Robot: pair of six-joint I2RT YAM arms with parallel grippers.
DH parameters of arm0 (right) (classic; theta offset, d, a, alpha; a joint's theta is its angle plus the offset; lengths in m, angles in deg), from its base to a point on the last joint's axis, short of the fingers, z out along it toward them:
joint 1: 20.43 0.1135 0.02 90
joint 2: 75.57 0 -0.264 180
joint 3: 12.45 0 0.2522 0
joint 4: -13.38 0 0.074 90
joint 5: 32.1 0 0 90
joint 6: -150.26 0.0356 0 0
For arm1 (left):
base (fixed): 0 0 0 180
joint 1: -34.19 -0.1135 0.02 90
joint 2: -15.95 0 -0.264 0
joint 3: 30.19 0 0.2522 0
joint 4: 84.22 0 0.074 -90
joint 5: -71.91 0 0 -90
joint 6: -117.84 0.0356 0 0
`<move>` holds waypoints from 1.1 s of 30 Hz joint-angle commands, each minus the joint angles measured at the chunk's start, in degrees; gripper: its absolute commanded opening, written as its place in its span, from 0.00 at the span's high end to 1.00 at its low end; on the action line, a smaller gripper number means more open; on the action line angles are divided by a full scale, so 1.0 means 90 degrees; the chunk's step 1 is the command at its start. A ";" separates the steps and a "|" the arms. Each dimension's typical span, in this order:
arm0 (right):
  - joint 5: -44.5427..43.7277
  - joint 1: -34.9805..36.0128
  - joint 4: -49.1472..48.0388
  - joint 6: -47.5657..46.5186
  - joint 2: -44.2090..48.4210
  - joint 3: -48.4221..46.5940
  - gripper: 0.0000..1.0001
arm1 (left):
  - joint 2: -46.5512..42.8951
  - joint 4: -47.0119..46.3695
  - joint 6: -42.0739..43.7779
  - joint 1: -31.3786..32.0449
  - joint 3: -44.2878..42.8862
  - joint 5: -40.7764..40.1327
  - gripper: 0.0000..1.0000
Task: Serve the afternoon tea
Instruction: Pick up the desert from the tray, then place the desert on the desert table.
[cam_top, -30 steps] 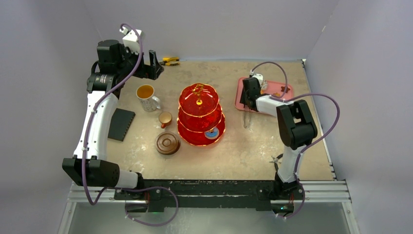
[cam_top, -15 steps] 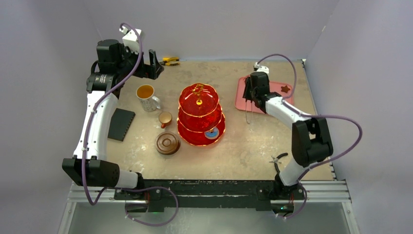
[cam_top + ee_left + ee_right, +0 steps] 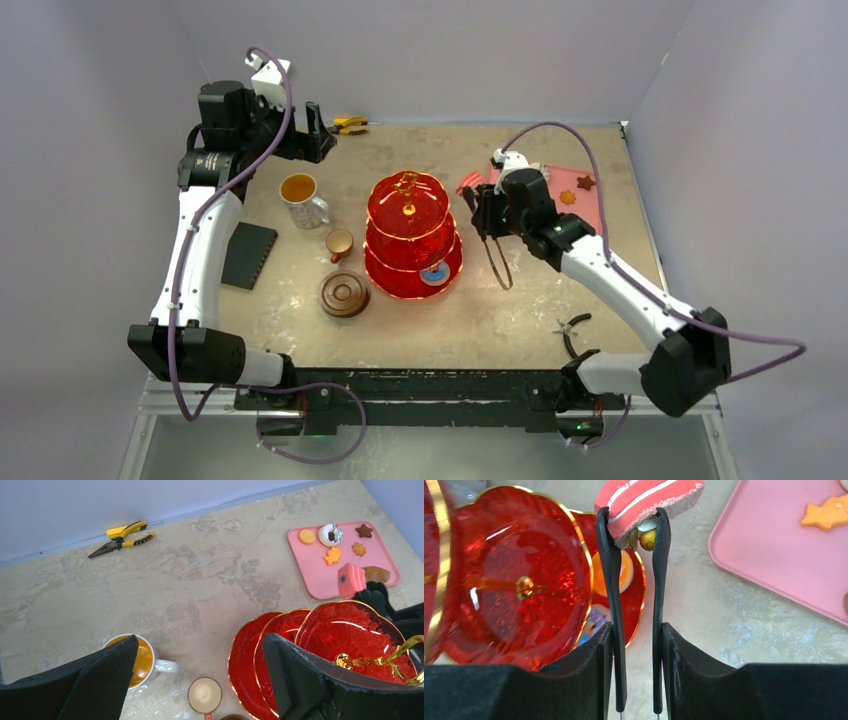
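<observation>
Right tool (image 3: 635,635) squeezes tongs (image 3: 612,570) pinching pink cake slice (image 3: 651,497); stand (image 3: 400,255) at its 9 o'clock, right arm (image 3: 610,275) nearer.

Item: red-and-white cake slice (image 3: 649,500), pinched at the tips of black tongs (image 3: 614,580).
You see your right gripper (image 3: 636,640) squeezing both tong arms; red tiered stand (image 3: 514,580) lies left, pink tray (image 3: 774,565) right, carrying a fish-shaped biscuit (image 3: 829,512).
</observation>
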 commanded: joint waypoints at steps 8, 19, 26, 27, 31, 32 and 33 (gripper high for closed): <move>0.1301 0.0252 0.1083 -0.0184 0.0627 -0.0347 0.80 | -0.0060 -0.0207 -0.0218 -0.0073 -0.0234 0.0186 0.05; 0.1521 0.0448 0.1414 -0.0272 0.0507 -0.0836 0.78 | -0.0099 -0.0194 -0.0261 -0.0079 -0.0202 0.0193 0.05; 0.1365 0.0887 0.1616 -0.0278 0.0216 -0.0966 0.68 | -0.0110 -0.0214 -0.0279 -0.0080 -0.0175 0.0200 0.05; 0.1327 0.0911 0.1618 -0.0278 0.0204 -0.0969 0.67 | -0.0109 -0.0217 -0.0276 -0.0079 -0.0165 0.0207 0.05; 0.1264 0.0944 0.1601 -0.0278 0.0203 -0.0964 0.62 | -0.0110 -0.0218 -0.0262 -0.0075 -0.0165 0.0201 0.05; 0.1246 0.0943 0.1599 -0.0278 0.0194 -0.0960 0.59 | -0.0106 -0.0226 -0.0260 -0.0076 -0.0165 0.0201 0.05; 0.1223 0.0950 0.1599 -0.0278 0.0183 -0.0959 0.58 | -0.0101 -0.0220 -0.0264 -0.0079 -0.0167 0.0202 0.05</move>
